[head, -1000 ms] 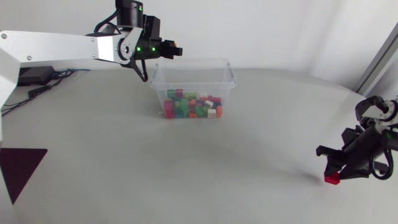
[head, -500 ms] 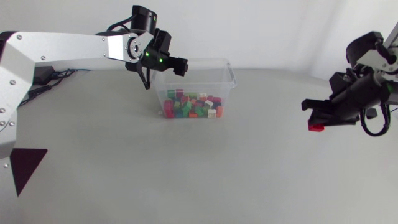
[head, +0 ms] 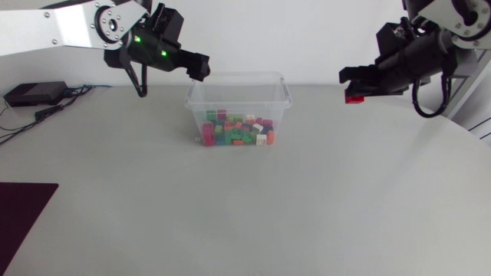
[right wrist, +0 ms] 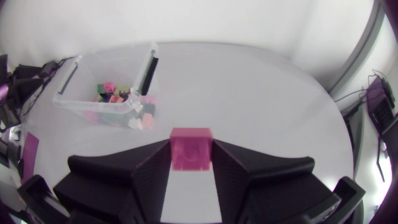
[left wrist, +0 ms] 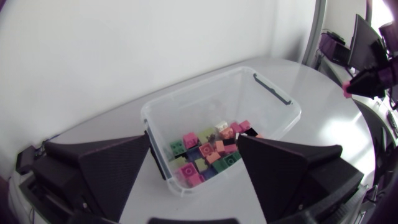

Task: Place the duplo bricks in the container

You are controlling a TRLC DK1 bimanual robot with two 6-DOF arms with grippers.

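A clear plastic container (head: 284, 93) stands at the back middle of the table, with several coloured duplo bricks (head: 238, 130) piled in it. My left gripper (head: 199, 69) hangs open and empty just left of the container's back left corner. In the left wrist view its fingers (left wrist: 118, 168) spread wide, with the container (left wrist: 186, 93) and bricks (left wrist: 211, 149) below and ahead. My right gripper (head: 354, 86) is held high to the right of the container, shut on a red brick (head: 354, 99). The right wrist view shows that brick (right wrist: 191, 149) pinched between the fingers and the container (right wrist: 146, 71) far ahead.
A black box (head: 34, 93) with cables lies at the table's back left. A dark red mat (head: 23, 207) covers the front left corner. My left arm (right wrist: 12, 74) shows beside the container in the right wrist view.
My left gripper has opened and drawn back to the left of the container. My right arm has lifted the red brick from the table's front right up toward the back right.
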